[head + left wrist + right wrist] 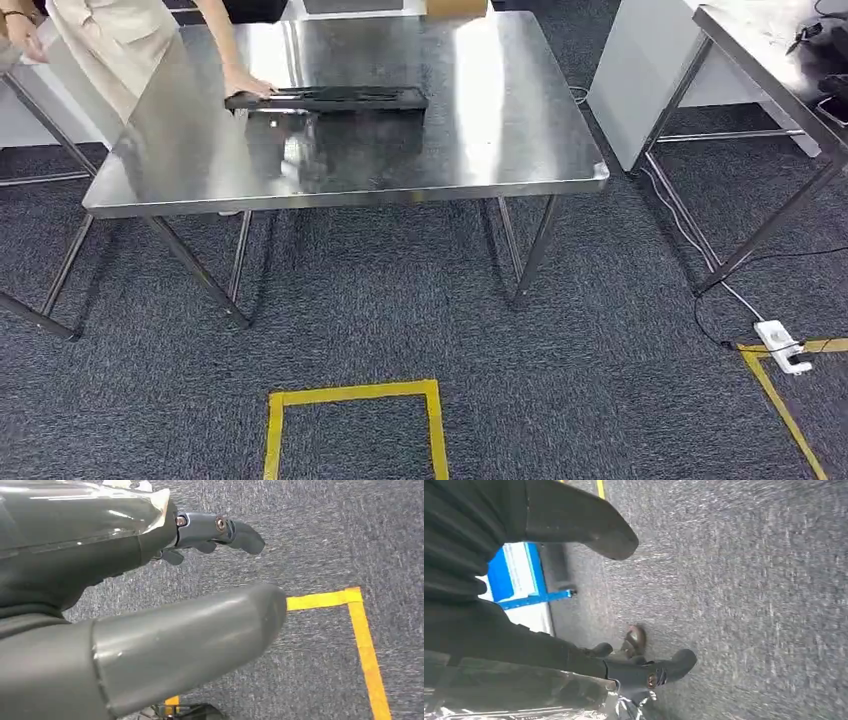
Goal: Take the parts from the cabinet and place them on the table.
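A long, flat black part [328, 98] lies on the steel table [500, 140], toward the table's far side and left of its middle. A person's hand [246, 84] rests on the left end of the part; the person, in a light garment [115, 40], stands at the table's far left corner.

Neither robot hand is near the part. The left hand [150, 615] hangs over the grey carpet [400, 300], thumb and darker fingers [220, 530] spread apart, nothing between them; yellow tape [360, 625] marks the carpet beneath it. The right hand [574, 580] likewise hangs above the carpet, thumb and fingers [664, 670] parted and empty, with a blue-and-white object [516, 580] just beyond it on the floor.

On the carpet in front of the table is a yellow tape square [355, 395]. Right of the table stands a second steel table [760, 50], with a white power strip [782, 345] near its legs.
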Controlling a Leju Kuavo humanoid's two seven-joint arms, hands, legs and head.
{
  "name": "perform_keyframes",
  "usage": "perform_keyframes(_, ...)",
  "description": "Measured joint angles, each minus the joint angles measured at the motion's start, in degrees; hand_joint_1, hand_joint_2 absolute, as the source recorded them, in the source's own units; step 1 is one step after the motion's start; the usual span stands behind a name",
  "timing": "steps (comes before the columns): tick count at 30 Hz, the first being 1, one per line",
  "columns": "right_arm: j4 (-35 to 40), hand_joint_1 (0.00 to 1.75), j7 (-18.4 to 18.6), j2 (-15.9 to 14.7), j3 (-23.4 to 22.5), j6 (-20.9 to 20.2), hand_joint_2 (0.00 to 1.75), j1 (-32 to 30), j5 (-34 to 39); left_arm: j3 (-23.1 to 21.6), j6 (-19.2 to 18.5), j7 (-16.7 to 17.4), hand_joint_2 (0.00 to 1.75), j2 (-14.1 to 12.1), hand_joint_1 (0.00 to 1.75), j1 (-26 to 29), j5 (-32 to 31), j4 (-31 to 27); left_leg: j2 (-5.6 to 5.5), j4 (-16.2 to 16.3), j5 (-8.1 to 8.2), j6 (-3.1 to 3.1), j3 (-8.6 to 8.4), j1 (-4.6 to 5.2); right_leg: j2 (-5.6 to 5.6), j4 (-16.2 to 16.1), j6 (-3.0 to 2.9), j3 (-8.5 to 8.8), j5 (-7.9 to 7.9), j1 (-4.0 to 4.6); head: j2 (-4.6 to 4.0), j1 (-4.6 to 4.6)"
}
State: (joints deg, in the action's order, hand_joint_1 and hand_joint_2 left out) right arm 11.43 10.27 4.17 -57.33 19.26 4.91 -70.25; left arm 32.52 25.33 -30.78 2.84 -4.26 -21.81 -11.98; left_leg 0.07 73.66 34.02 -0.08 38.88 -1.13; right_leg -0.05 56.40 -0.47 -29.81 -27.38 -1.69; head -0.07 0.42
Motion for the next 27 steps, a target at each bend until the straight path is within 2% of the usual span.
perform_keyframes(1, 0.0, 0.0, 0.0, 0.0, 0.0, 0.0, 1.75, 0.0, 0.0, 0.0, 0.0, 0.0, 0.0, 0.0, 0.0, 0.0, 0.0, 0.0, 0.03, -3.5, -2.31, -0.24, -1.77, -0.36, 0.04, 0.0, 0.03, 0.11, -0.02, -0.16, 0.0, 0.0)
perform_keyframes(2, 0.0, 0.0, 0.0, 0.0, 0.0, 0.0, 1.75, 0.1, 0.0, 0.0, 0.0, 0.0, 0.0, -0.1, 0.0, 0.0, 0.0, 0.0, 0.04, -9.2, -5.23, -0.44, -4.64, -0.69, 0.11, 0.0, 0.06, 0.29, -0.03, -0.29, 0.0, 0.0)
perform_keyframes(3, 0.0, 0.0, 0.0, 0.1, 0.0, 0.0, 1.75, 0.1, 0.0, 0.0, 0.0, 0.0, 0.0, -0.1, 0.0, 0.0, 0.0, 0.0, 0.03, -14.0, -7.2, -0.52, -7.04, -0.95, 0.14, 0.0, 0.39, 0.38, -0.15, -0.25, 0.0, 0.0)
perform_keyframes(4, 0.0, 0.0, 0.0, 0.0, 0.0, 0.0, 1.75, 0.1, 0.0, 0.0, 0.0, 0.1, 0.0, 0.0, 0.0, -0.1, 0.0, 0.0, -0.17, -15.8, -6.47, -0.56, -7.9, -0.71, 0.16, 0.1, 0.96, 0.24, -0.2, 0.14, 0.0, -0.11)
perform_keyframes(5, 0.0, 0.0, 0.0, 0.1, 0.0, 0.0, 1.75, 0.1, 0.0, 0.0, 0.0, 0.1, 0.0, -0.1, 0.0, -0.1, 0.0, 0.0, -0.35, -16.0, -6.6, 0.04, -7.66, -0.5, 0.15, 0.1, 1.54, -0.07, -0.11, 0.39, 0.0, 0.0)
perform_keyframes(7, 0.0, 0.0, 0.0, -0.1, 0.0, 0.0, 1.75, 0.0, 0.0, 0.0, -0.1, 0.1, 0.0, 0.2, 0.0, 0.0, 0.0, 0.0, -0.34, -16.2, -6.84, 0.26, -7.52, -0.1, 0.15, 0.3, 1.76, -0.72, -0.31, 1.22, 0.0, 0.15)
perform_keyframes(8, 0.0, 0.0, 0.0, -0.1, 0.0, 0.0, 1.75, 0.0, 0.0, 0.0, -0.1, 0.2, 0.0, 0.2, 0.0, 0.0, 0.0, 0.0, -0.4, -16.2, -6.77, 0.43, -7.53, 0.35, 0.13, 0.2, 1.97, -0.82, -0.33, 0.85, 0.0, 0.15)
perform_keyframes(9, 0.0, 0.0, 0.0, -0.1, 0.0, 0.0, 1.75, 0.1, 0.0, 0.0, -0.1, 0.2, 0.0, 0.2, 0.0, 0.0, 0.0, 0.0, -0.39, -16.2, -6.83, 1.06, -7.51, 0.76, 0.13, 0.1, 2.23, -0.79, -0.2, 0.9, 0.0, 0.13)
perform_keyframes(11, 0.0, 0.0, 0.0, 0.1, 0.0, 0.0, 1.75, 0.2, 0.0, 0.0, -0.1, 0.2, 0.0, 0.1, 0.0, 0.0, 0.0, 0.0, -0.38, -16.2, -6.87, 1.59, -7.38, 1.22, 0.13, 0.0, 2.46, -0.84, -0.05, 0.51, 0.0, 0.11)
perform_keyframes(17, 0.0, 0.0, 0.0, 0.0, 0.0, -0.1, 1.75, 0.1, -0.3, 0.0, -0.2, 0.2, 0.0, 0.1, 0.0, 0.0, 0.0, 0.0, -0.39, -16.2, -7.14, 2.18, -7.05, 1.54, 0.14, -0.5, 3.07, -0.82, 0.37, 0.17, 0.0, 0.11)
perform_keyframes(27, 0.0, 0.0, 0.0, 0.0, 0.0, -0.2, 1.75, 0.1, -0.7, 0.1, -0.2, 0.2, 0.0, 0.0, 0.0, 0.0, 0.0, 0.0, -0.38, -16.2, -7.28, 2.43, -6.94, 1.68, 0.14, -0.6, 3.48, -0.5, 0.63, 0.02, 0.0, 0.11)
